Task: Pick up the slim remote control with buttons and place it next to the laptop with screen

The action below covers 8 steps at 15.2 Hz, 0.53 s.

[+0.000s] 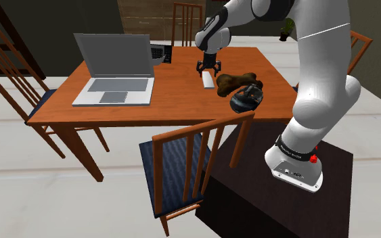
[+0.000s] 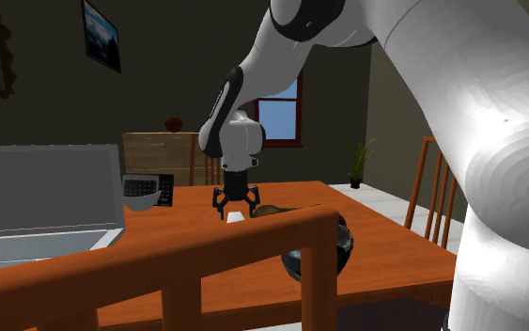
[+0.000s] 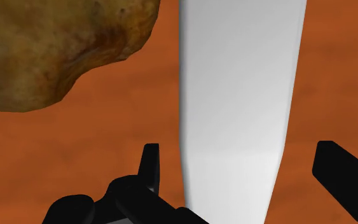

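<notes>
The slim remote [image 1: 208, 80] is drawn plain white and lies flat on the wooden table [image 1: 175, 101], near its middle. My gripper [image 1: 208, 67] hangs straight above the remote's far end, open. In the wrist view the remote [image 3: 238, 95] runs between the two black fingers [image 3: 151, 164], which stand apart on either side without touching it. The grey laptop [image 1: 114, 74] stands with its screen up at the table's end toward the shoulder view's left. In the second exterior view the gripper [image 2: 233, 209] is just over the remote [image 2: 237, 216], and the laptop [image 2: 37, 202] is at that view's left.
A brown bone-shaped lump [image 1: 236, 81] lies close beside the remote, and a dark round object [image 1: 246, 99] sits just past it. A dark keypad device [image 1: 160, 53] lies behind the laptop. Wooden chairs [image 1: 182, 159] stand around the table.
</notes>
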Each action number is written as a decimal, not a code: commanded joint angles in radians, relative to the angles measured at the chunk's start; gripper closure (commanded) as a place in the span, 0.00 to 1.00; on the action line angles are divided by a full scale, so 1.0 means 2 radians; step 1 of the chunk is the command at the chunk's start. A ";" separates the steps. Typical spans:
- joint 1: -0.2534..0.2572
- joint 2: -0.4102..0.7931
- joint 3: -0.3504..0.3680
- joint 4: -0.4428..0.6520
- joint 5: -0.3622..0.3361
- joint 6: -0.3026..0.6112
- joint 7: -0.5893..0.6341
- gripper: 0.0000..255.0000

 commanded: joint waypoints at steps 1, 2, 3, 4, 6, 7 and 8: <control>-0.001 0.011 0.002 0.001 0.003 0.010 -0.001 0.00; -0.002 0.015 0.003 0.001 0.004 0.014 -0.002 0.00; -0.002 0.018 0.004 0.001 0.005 0.017 -0.002 0.00; -0.002 0.018 0.004 0.001 0.005 0.017 -0.002 0.00; -0.002 0.018 0.004 0.002 0.005 0.017 -0.002 0.00; -0.002 0.018 0.004 0.002 0.005 0.017 -0.002 0.00; -0.002 0.018 0.004 0.002 0.005 0.017 -0.002 0.00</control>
